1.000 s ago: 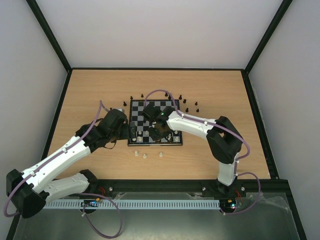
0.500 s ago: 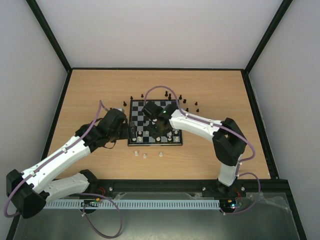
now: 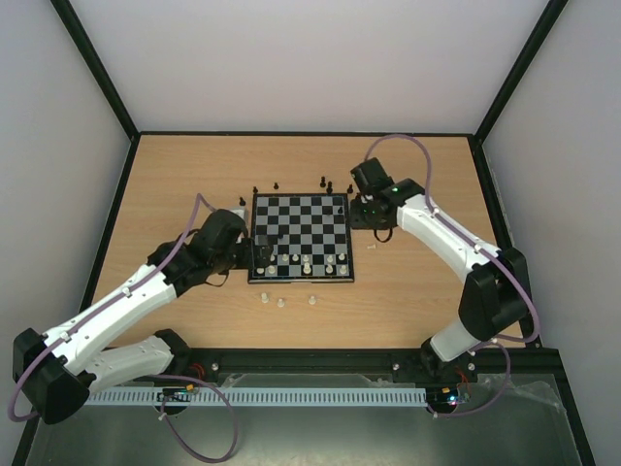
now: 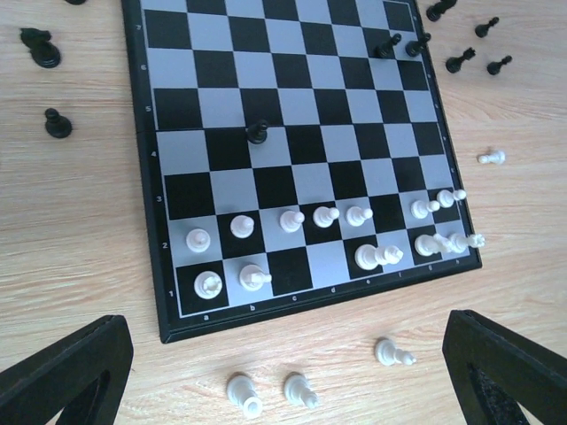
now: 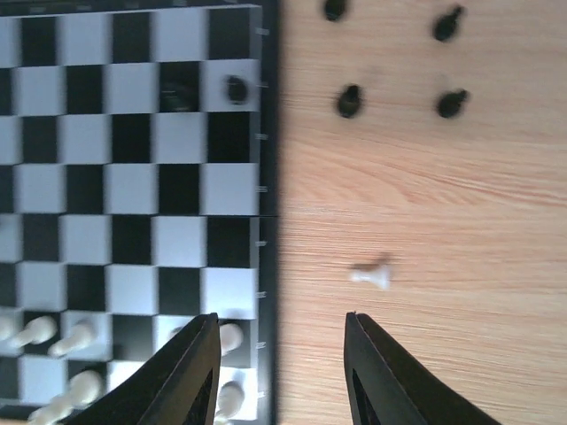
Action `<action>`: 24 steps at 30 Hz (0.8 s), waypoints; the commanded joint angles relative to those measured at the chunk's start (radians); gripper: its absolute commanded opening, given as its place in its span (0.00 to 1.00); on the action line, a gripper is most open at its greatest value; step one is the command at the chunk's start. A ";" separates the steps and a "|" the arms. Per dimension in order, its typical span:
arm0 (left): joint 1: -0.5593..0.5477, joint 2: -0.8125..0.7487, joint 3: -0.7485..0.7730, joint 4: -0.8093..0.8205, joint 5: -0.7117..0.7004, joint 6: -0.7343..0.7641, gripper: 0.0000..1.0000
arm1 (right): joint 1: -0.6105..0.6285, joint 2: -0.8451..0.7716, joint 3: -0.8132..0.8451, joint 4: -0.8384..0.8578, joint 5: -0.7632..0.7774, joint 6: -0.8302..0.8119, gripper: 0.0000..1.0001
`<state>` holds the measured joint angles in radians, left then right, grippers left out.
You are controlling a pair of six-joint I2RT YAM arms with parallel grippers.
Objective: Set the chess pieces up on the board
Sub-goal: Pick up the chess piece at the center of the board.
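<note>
White right arm (image 3: 441,231) has swung off the board (image 3: 301,218); both arms' jaws gape empty.

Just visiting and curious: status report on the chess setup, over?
Left gripper open, empty; right gripper open, empty. White pieces partly set on the board; black pieces mostly beside it. Nothing blocking.

Mid board (image 4: 319,146) free for me bar one black pawn (image 4: 257,133), white pieces (image 4: 326,215) crowding near rows, strays (image 4: 299,390) before near edge.
</note>
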<state>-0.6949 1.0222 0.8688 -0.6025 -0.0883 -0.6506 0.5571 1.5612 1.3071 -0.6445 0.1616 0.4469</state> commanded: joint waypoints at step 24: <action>0.006 -0.111 -0.097 0.133 0.046 0.033 0.99 | -0.183 -0.084 -0.191 0.083 -0.106 0.007 0.71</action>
<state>-0.6952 0.9085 0.7948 -0.4919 -0.0303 -0.6094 0.3912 1.4700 1.1042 -0.5602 0.0948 0.4702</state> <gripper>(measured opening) 0.991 0.675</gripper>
